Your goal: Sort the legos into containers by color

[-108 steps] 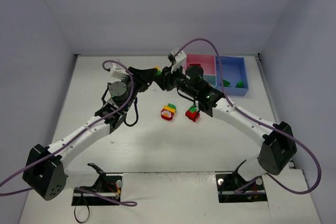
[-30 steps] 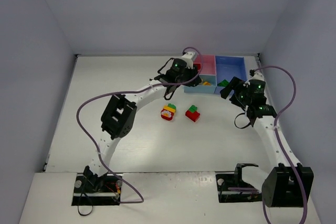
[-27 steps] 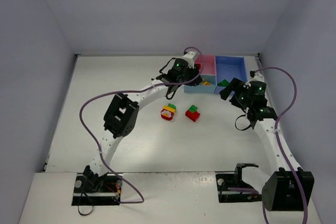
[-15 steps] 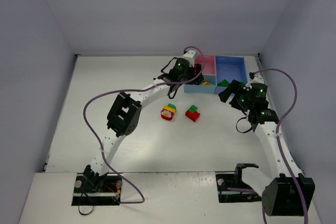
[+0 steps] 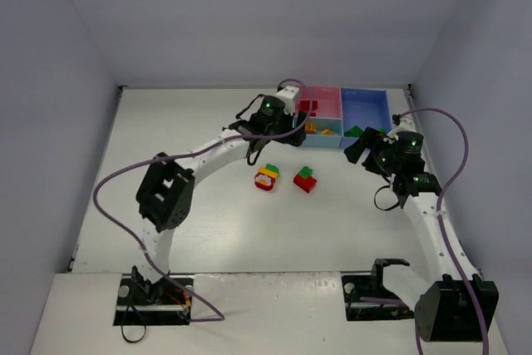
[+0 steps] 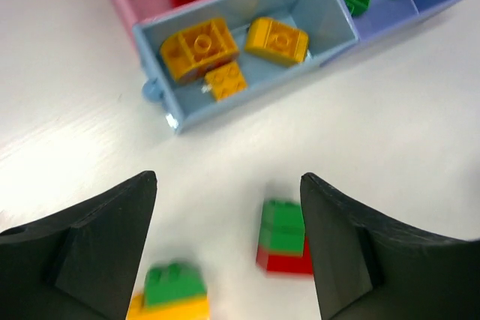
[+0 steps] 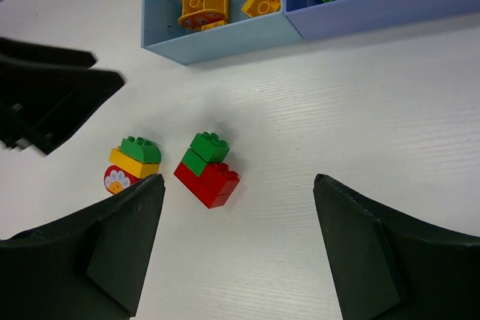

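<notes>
From above and behind the arm bases (image 5: pixel 154 293), the fixed camera looks down over the whole white worktop (image 5: pixel 249 234). Each wrist camera hangs close, tilted down at it; both take in the light blue shallow plastic tray (image 6: pixel 262 82) and the small green-on-red studded brick clump (image 7: pixel 208 168)

Plain lavender-grey walls (image 5: pixel 249 14), white table (image 5: pixel 125 147), soft even light

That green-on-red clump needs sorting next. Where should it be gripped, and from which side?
Probably the red bottom brick, across its two flat side walls, coming straight down. The green brick covers only one end, and nothing touches the clump.
</notes>
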{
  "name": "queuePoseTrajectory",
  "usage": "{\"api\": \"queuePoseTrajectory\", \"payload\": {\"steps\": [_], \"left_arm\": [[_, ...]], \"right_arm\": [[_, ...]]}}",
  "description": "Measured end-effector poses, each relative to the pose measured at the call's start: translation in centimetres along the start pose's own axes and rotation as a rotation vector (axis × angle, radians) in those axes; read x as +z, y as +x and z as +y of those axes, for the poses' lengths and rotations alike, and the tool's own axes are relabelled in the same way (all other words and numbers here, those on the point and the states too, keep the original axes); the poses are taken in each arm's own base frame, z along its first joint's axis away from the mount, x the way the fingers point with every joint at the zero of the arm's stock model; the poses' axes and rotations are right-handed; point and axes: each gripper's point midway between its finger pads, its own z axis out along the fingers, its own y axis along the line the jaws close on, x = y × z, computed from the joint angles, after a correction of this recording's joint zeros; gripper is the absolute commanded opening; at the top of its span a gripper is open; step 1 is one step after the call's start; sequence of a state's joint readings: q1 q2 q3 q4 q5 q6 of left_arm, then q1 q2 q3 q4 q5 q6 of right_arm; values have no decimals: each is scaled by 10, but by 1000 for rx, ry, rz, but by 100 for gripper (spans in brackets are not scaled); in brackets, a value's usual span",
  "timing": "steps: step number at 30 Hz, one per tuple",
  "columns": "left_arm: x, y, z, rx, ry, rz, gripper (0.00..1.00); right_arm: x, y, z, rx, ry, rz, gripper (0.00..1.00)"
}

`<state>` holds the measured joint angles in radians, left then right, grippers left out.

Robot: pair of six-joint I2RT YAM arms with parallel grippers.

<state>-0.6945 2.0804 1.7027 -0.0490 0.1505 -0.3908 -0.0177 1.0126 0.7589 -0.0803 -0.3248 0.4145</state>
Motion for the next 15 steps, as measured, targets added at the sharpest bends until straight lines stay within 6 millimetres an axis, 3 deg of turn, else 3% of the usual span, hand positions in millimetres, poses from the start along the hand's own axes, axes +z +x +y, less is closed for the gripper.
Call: {"api": "queuePoseTrajectory", "payload": {"steps": [4,8,11,15], "left_arm": [[-59,-3,2,48,-31,15,75],[-101,16,8,67,-51,45,80],[-111,53,21,61,-82,126,80],[-107,106,38,47,-126,271,80]], "right_arm": [[0,2,3,-15,-9,6,78],[2,15,10,-41,-30,37,78],[4,27,11,-52,-36,67,78],[6,36,11,-59,-38,91,78]]}}
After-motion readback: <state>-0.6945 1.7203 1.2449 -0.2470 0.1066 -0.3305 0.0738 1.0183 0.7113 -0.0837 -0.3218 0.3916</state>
